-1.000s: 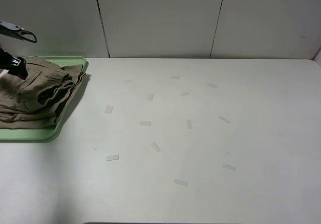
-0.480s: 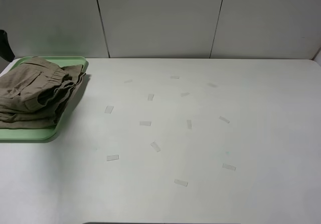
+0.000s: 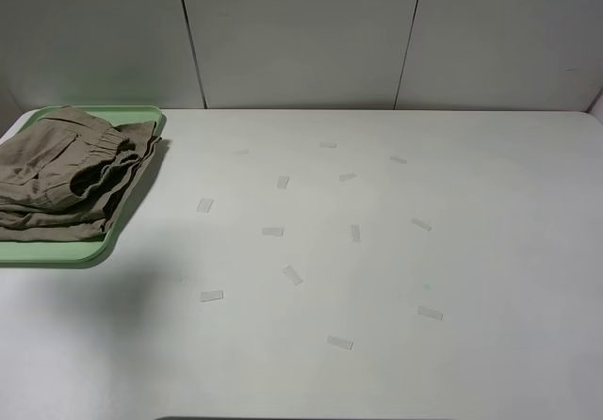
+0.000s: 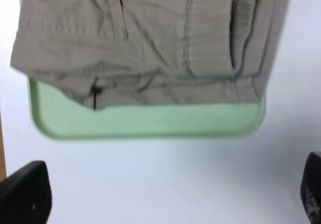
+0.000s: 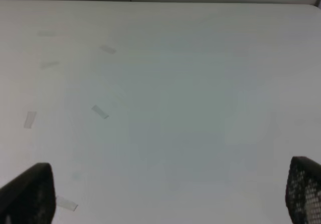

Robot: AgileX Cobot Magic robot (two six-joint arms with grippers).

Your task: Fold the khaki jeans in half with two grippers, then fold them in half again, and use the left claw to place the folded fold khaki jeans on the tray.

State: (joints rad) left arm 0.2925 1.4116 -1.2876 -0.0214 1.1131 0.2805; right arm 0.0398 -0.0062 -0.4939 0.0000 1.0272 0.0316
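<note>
The khaki jeans (image 3: 66, 170) lie folded in a stack on the mint-green tray (image 3: 89, 250) at the table's far left. The left wrist view looks down on the jeans (image 4: 150, 48) and the tray (image 4: 150, 121) from above. My left gripper (image 4: 168, 199) is open and empty, apart from the tray, with only its two black fingertips (image 4: 25, 194) showing. My right gripper (image 5: 164, 194) is open and empty over bare table, with its fingertips (image 5: 27, 191) at the picture's corners. Neither arm shows in the exterior view.
The white table (image 3: 471, 203) carries several small flat pieces of pale tape (image 3: 273, 232) scattered across its middle. A grey panelled wall (image 3: 301, 34) stands along the table's back edge. The tray sits close to the left and back edges.
My left arm, which was over the jeans on the tray, has lifted away to the left and left the exterior view. The jeans stay on the tray.
</note>
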